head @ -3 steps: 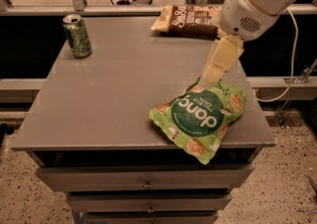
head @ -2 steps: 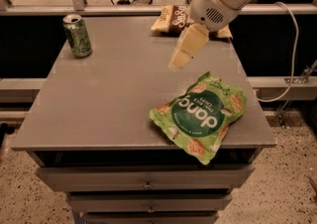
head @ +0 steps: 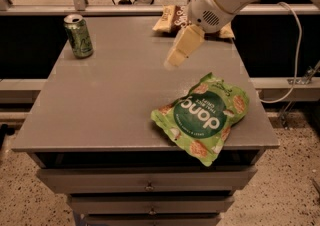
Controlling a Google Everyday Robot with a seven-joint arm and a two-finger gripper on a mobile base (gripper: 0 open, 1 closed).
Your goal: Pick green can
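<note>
The green can (head: 78,36) stands upright at the far left corner of the grey table (head: 105,105), silver top and pull-tab showing. My gripper (head: 176,59) hangs over the middle of the table's far half, cream-coloured fingers pointing down and to the left, well to the right of the can and apart from it. It holds nothing that I can see.
A bright green snack bag (head: 205,115) lies flat at the table's front right corner. A brown snack bag (head: 172,20) lies at the far edge, partly behind my arm. A white cable (head: 295,50) hangs at the right. Drawers sit below the tabletop.
My gripper has moved left and toward the far side of the table, away from the green snack bag and closer to the can. The can and bags have not moved.
</note>
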